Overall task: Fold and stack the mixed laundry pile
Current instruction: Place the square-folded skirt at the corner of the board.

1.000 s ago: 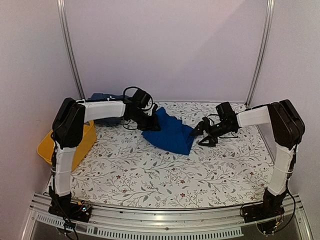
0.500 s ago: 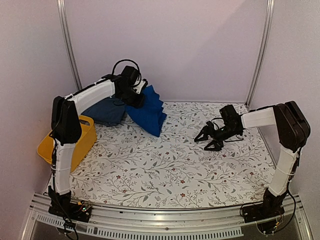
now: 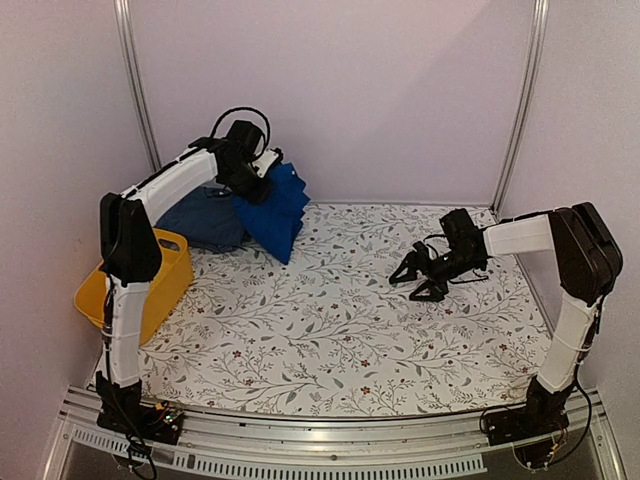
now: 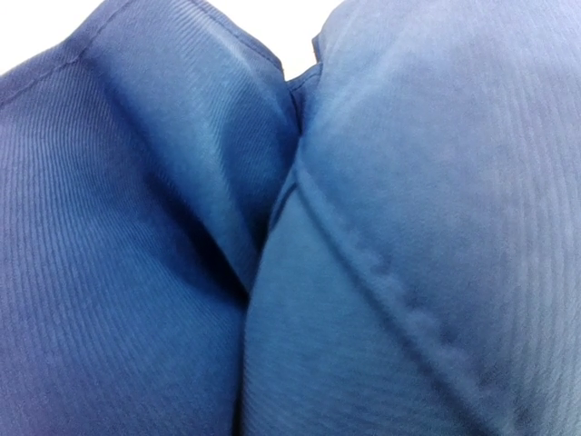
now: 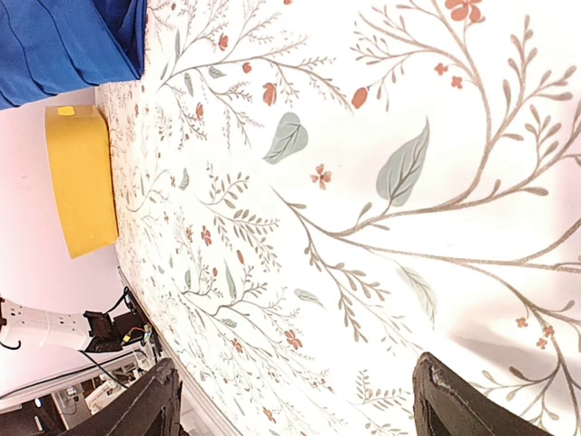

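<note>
1. Change: a second ago the royal-blue garment (image 3: 276,208) lay spread mid-table between the two grippers. The left arm has since hauled it up and away to the back-left corner.
2. Now it hangs bunched in pleats from the left gripper (image 3: 256,178), just in front of the back wall. Can't tell whether its lowest corner touches the table or clears it.
3. Left gripper: fingers not visible. The left wrist view is all blue fabric (image 4: 272,254) with a stitched seam. The cloth hangs off it, so it's pinched on the garment's upper edge.
4. Right gripper (image 3: 417,277): jaws spread wide and empty, low over the floral table cover (image 3: 330,340), barely moved. Its wrist view shows both fingertips (image 5: 150,404) far apart over bare print.
5. Garment is now well apart from the right gripper, so a two-arm fold isn't set up.
6. The dark navy piece (image 3: 205,220) lies folded flat directly beside and below the hanging garment, next to the yellow tub (image 3: 150,290).
7. My read: this looks like a carry toward the navy piece or a shake-out, with this garment not stacked yet.
</note>
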You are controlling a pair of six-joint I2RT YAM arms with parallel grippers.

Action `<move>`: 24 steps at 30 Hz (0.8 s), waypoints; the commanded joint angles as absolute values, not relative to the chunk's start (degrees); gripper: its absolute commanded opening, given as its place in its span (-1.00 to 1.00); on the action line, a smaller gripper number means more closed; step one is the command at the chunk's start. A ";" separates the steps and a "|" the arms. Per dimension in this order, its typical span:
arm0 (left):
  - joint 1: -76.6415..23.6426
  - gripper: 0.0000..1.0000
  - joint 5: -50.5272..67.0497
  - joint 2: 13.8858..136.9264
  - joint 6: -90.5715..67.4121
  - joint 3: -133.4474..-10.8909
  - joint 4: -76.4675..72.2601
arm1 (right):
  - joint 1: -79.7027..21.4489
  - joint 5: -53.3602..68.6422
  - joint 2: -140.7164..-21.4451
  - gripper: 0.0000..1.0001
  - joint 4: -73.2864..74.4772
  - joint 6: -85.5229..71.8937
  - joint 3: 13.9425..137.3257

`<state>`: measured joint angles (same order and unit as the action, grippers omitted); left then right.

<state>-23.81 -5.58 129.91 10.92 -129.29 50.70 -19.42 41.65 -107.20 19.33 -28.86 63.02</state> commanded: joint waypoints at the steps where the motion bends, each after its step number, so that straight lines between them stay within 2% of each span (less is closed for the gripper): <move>1: -21.39 -1.00 -5.91 126.16 13.90 -131.28 48.37 | -19.34 40.93 -105.54 0.74 19.78 -28.13 63.01; 15: -13.91 -1.00 0.22 125.77 14.94 -132.23 43.98 | -19.42 40.69 -107.33 0.75 20.50 -28.21 65.39; 24: -4.93 -1.00 10.14 126.59 11.73 -131.42 40.12 | -19.36 40.59 -109.94 0.76 20.93 -28.39 68.39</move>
